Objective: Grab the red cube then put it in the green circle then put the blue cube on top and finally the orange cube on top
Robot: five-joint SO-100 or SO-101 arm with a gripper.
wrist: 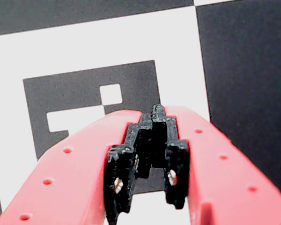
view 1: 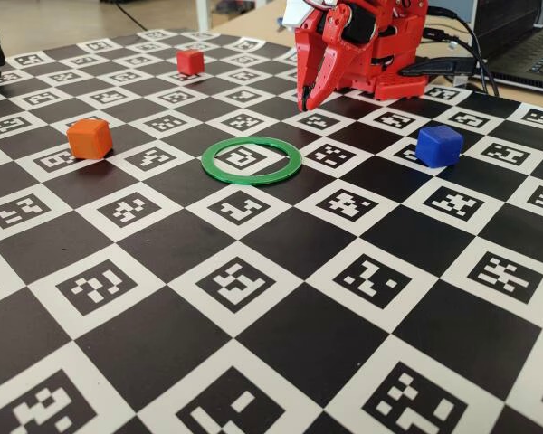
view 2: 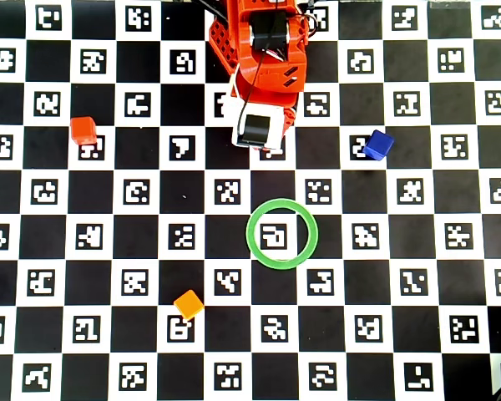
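While cubes lie apart, green circle seemingly encloses none

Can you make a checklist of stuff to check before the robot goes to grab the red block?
1. Claw holding nothing: ok, it is shut and empty in the wrist view.
2. Red cube easy to get at: ok, it sits alone on the board, nothing touching it.
3. Green circle free for the drop: ok, only a board marker shows inside it.
4. Blue cube and orange cube out of the way: ok, both sit apart from the ring and the red cube.
5. Claw lined up with the red cube: not ok, it hangs near the arm's base, away from the cube.
6. Claw opened for grabbing: not ok.
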